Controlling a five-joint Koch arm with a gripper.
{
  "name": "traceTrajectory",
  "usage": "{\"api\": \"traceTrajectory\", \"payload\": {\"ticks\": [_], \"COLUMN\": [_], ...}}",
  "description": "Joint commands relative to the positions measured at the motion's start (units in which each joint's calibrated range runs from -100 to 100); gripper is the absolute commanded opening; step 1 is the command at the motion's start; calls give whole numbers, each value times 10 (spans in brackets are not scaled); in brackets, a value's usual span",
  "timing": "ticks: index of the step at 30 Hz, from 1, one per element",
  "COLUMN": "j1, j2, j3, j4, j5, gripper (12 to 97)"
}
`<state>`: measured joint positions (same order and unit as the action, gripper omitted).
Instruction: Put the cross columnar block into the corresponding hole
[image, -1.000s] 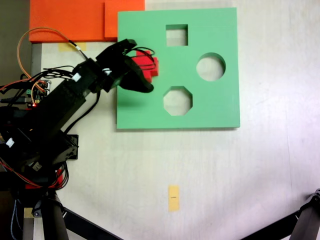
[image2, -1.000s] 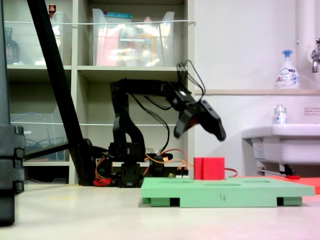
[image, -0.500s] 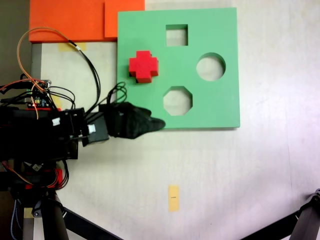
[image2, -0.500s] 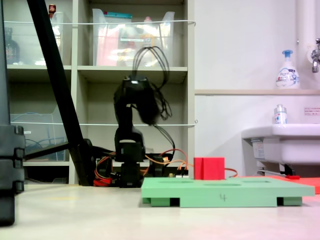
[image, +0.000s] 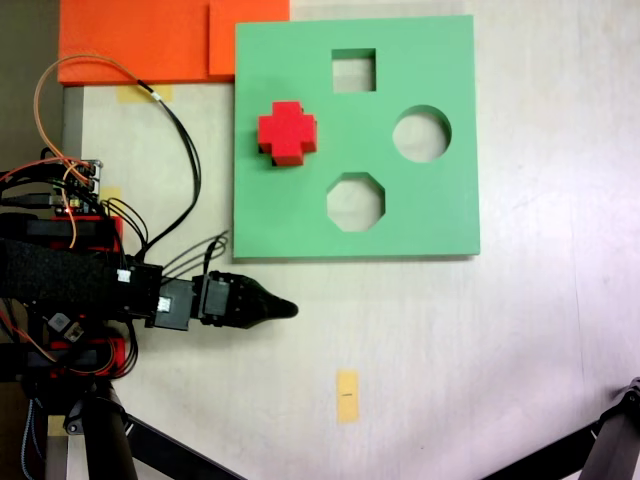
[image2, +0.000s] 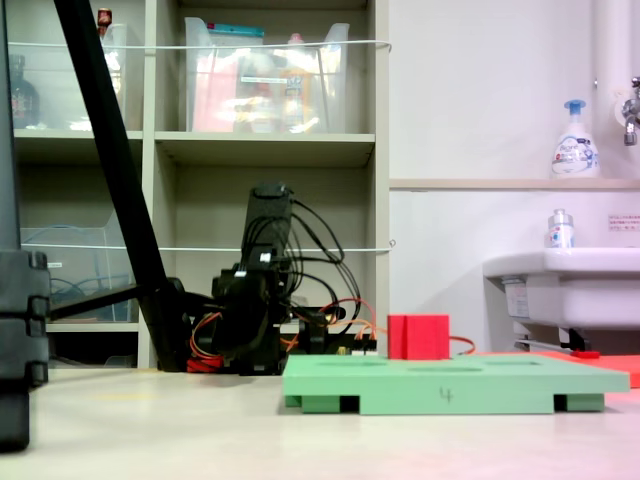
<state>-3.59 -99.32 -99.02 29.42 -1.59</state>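
The red cross columnar block (image: 287, 132) stands upright on the left part of the green foam board (image: 430, 210), and it covers the corresponding hole. From the side, the block (image2: 418, 337) rises clearly above the board (image2: 450, 378). My gripper (image: 288, 309) lies low over the bare table, below the board's lower left corner and well away from the block. It tapers to one dark tip pointing right, with nothing in it. The folded arm (image2: 262, 290) sits behind the board, left of the block.
The board has a square cutout (image: 353, 70), a round one (image: 421, 134) and an octagonal one (image: 355, 201). Orange foam pads (image: 150, 40) lie at the top left. A yellow tape strip (image: 347, 395) marks the table. Tripod legs (image: 160, 448) cross the bottom edge.
The arm left the block standing on the board, swung away from above it toward the lower left, and folded down low over the table.
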Motion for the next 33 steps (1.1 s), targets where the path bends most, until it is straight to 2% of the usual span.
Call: {"api": "traceTrajectory", "payload": {"ticks": [1, 4, 12, 33], "j1": [-1, 1, 22, 35], "j2": [-7, -7, -7, -7], "j3": [-10, -10, -10, -10], "j4": [50, 26, -288, -284], "j5": [-5, -6, -5, -4], "gripper": [477, 477, 495, 486]}}
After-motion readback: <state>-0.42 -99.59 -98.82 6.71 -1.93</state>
